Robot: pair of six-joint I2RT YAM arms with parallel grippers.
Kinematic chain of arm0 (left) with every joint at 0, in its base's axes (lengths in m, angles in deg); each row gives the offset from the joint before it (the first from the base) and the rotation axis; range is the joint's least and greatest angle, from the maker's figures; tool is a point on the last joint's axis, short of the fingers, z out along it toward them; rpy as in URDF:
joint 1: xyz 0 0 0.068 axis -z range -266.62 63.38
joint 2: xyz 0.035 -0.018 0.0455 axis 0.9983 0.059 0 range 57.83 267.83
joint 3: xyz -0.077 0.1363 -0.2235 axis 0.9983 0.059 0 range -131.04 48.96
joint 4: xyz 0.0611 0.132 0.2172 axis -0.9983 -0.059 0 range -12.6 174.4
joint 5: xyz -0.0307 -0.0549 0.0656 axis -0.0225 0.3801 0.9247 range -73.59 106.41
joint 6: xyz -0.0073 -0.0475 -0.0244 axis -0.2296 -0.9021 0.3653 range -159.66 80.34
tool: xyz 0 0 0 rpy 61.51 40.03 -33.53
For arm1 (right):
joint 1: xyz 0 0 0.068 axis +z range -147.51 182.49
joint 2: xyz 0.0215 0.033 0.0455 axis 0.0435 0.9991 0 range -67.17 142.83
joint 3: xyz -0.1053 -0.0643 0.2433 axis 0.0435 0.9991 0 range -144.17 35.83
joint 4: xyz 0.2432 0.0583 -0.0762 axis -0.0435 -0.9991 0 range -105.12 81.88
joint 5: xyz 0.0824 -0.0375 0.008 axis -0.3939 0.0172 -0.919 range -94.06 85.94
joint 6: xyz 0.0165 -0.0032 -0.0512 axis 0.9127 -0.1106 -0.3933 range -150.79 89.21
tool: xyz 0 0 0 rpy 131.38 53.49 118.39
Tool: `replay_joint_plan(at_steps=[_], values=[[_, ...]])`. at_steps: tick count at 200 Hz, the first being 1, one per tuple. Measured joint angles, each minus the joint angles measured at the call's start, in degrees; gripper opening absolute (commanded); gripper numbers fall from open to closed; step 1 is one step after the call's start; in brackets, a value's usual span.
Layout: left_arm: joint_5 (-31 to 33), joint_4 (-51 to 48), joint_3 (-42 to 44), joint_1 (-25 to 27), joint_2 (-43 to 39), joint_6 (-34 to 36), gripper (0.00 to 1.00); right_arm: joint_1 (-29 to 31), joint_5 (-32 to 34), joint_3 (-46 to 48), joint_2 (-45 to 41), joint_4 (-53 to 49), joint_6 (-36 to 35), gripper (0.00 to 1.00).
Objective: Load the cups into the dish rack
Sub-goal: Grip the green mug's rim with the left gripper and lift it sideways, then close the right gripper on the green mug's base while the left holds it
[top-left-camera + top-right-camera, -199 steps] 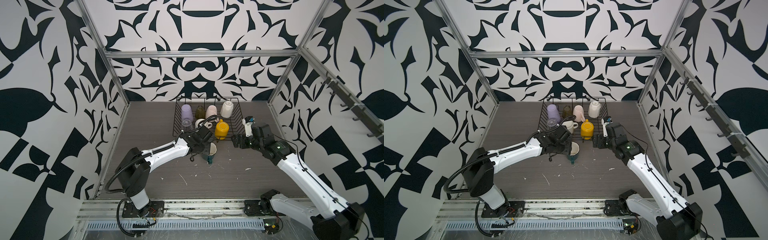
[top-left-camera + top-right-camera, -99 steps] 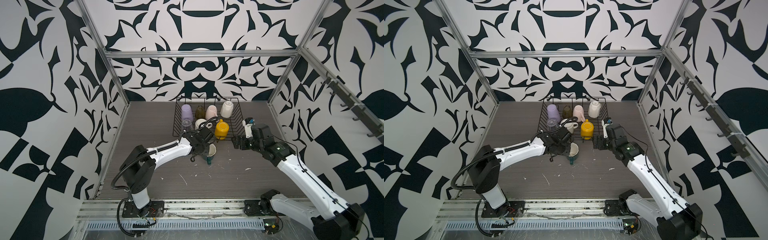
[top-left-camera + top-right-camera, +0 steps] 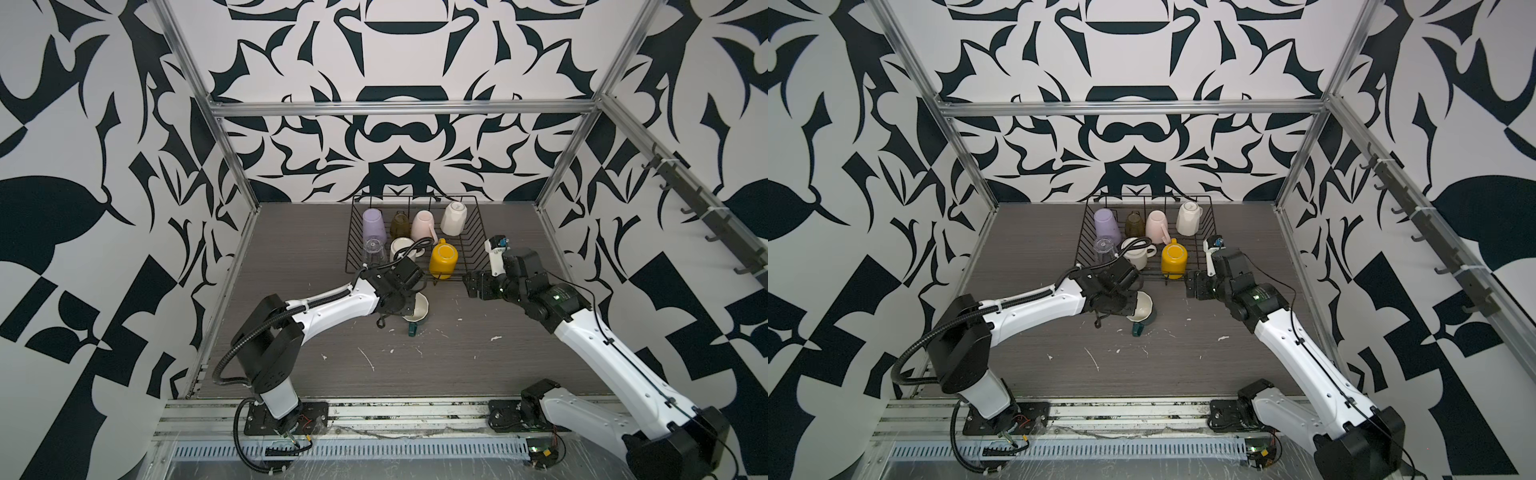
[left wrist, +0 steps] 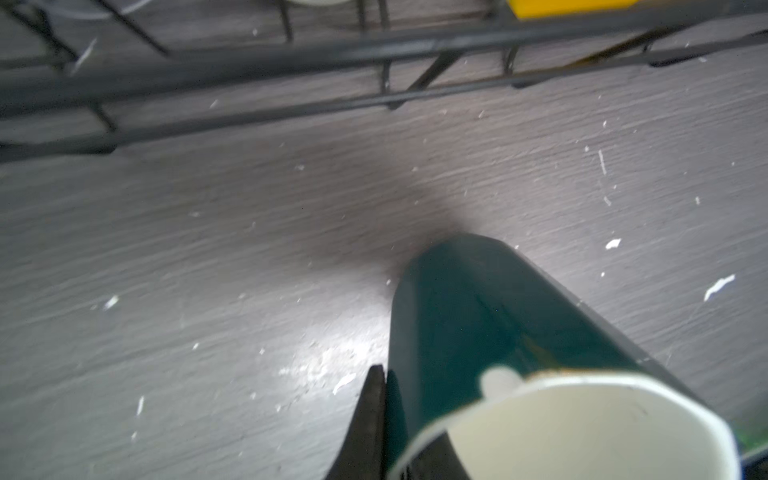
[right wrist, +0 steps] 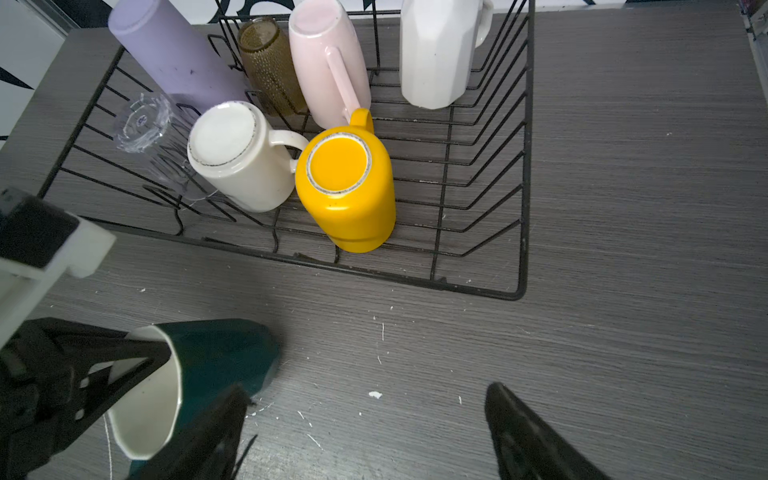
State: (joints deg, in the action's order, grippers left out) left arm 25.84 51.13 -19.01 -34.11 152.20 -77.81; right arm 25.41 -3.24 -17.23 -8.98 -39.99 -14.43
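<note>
The left gripper (image 5: 164, 357) pinches the rim of the green mug (image 5: 224, 353), 1 finger inside and 1 outside. The mug is upright at the bench (image 5: 623, 353), just short of the rack (image 5: 525, 166); I cannot tell if it rests there. The left wrist view shows it blurred and cut off. The right gripper (image 5: 368, 392) is spread wide over bare bench beside it, its fingers cut by the frame. In the rack, 7 cups stand upside down. Nearest are the yellow mug (image 5: 349, 199), cream mug (image 5: 241, 166) and clear glass (image 5: 145, 124). Behind are the lilac tumbler (image 5: 174, 54), olive glass (image 5: 270, 62), pink mug (image 5: 328, 62) and white mug (image 5: 436, 54). Bare wire lies right of the yellow mug.
</note>
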Motion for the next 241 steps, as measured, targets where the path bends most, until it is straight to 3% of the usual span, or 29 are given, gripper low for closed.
replay_joint_plan(at_steps=[44, 74, 103, 153, 200, 241], values=[[-3.5, 1.2, 7.7, -2.3, -16.1, 0.6, 0.00, 0.0, -2.0, 0.0, -0.3, 0.7, 0.2, 0.92], [-13.2, 8.2, 15.4, -10.6, -31.1, 0.5, 0.00, 0.0, -7.5, 0.1, -2.4, 3.9, 0.4, 0.92], [-22.8, 14.5, 18.8, -17.2, -38.6, 0.3, 0.00, 0.0, -17.4, 1.7, -5.5, 11.1, 1.1, 0.92], [-39.9, 27.4, 22.5, -22.8, -39.4, -4.1, 0.00, 0.0, -35.4, 7.3, -6.9, 30.1, 8.9, 0.92], [-47.7, 35.7, 24.4, -23.6, -36.5, -9.2, 0.00, 0.0, -42.3, 10.1, -5.1, 44.0, 16.0, 0.92], [-50.9, 42.3, 25.2, -23.6, -34.6, -13.0, 0.00, 1.6, -45.6, 10.7, -0.7, 51.9, 19.8, 0.92]])
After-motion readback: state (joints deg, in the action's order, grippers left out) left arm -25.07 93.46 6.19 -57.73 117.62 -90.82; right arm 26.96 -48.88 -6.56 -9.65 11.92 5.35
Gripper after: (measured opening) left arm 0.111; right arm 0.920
